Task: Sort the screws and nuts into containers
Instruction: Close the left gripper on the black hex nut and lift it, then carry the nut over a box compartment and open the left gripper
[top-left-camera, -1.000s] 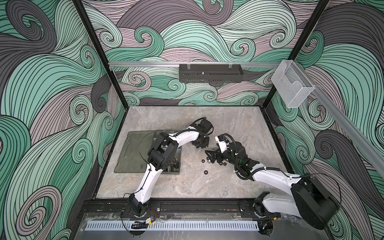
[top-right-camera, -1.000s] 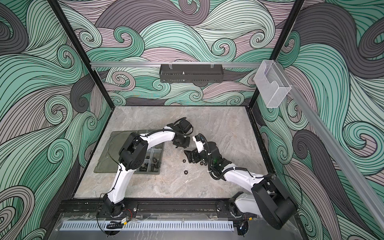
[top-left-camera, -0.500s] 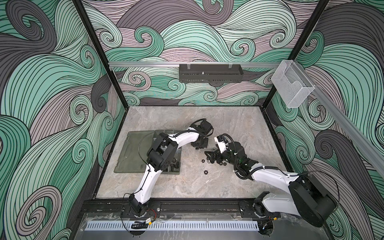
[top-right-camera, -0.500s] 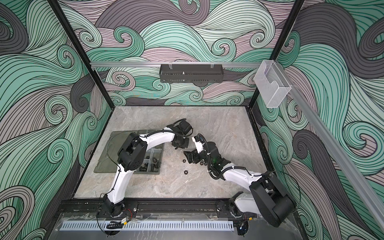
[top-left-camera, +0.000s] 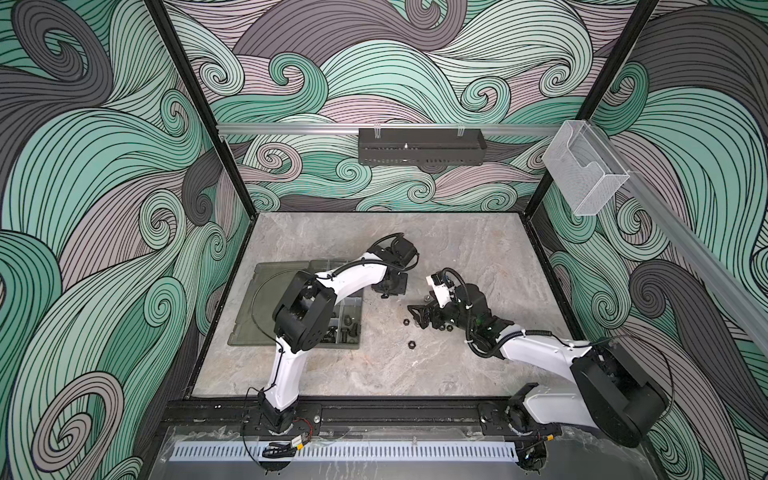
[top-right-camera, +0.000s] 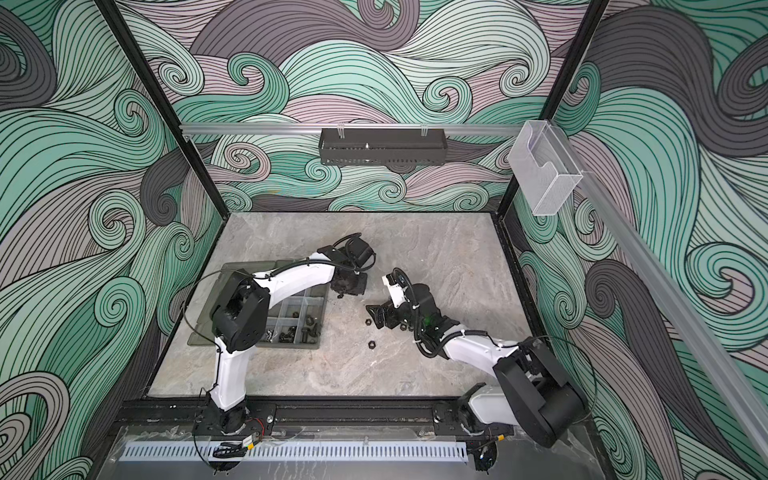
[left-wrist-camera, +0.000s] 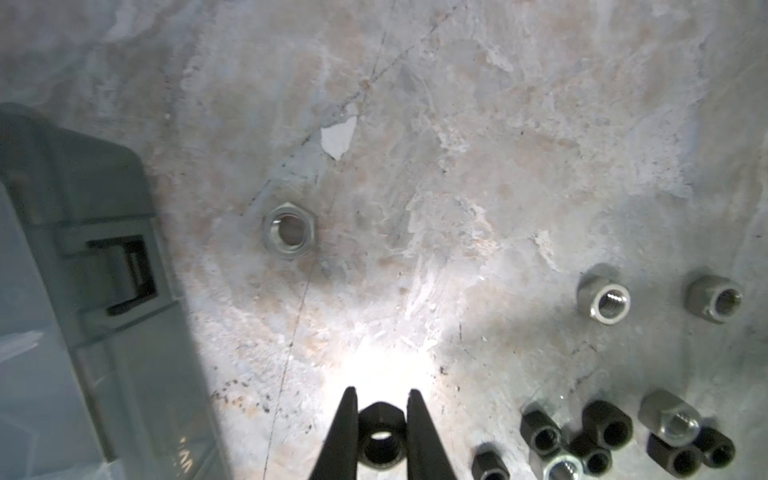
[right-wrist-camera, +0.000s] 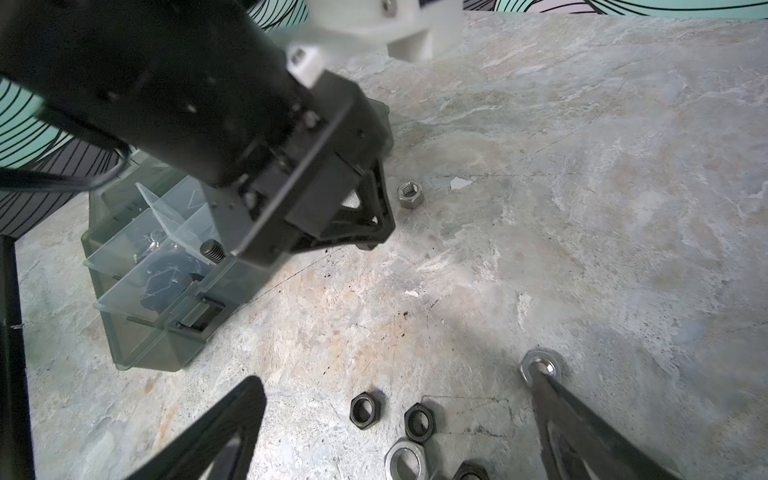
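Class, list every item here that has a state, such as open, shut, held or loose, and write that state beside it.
left gripper: jaws shut on a black nut.
right gripper: jaws open, holding nothing.
organizer box: open, its lid laid back flat on the table.
silver nut: loose, lying flat on the table.
black nuts: loose on the table near the right gripper.

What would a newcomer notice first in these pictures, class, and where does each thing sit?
The swirling green-and-grey wave walls surround everything. Mid-scene, the left gripper pinches a black nut, while the right gripper stands open among loose nuts. A translucent organizer box lies open on the left of both top views.
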